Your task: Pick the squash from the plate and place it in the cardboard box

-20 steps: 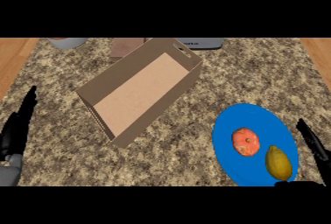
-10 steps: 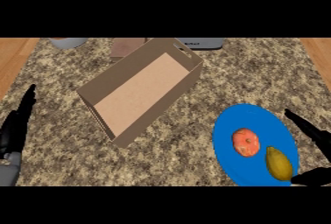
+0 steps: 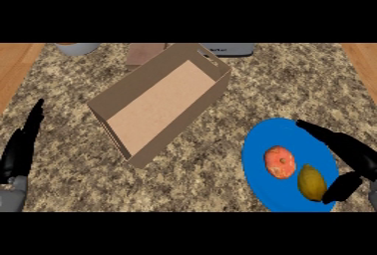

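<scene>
A speckled granite worktop is seen from steeply above, with wooden flooring at both side edges. An open cardboard box is set at a slant across the worktop's middle, its inside bare. To its right, near the lower right corner, a blue plate is laid flat. On the plate a yellow squash is found at the lower right, just beside a round orange-red fruit. The right hand is held over the plate's right rim, its fingers stretched straight and its thumb set just beside the squash; nothing is grasped. The left hand is shown at the left edge, fingers up and released. Along the far edge, a grey bowl, a brown block and a grey appliance are partly seen.
</scene>
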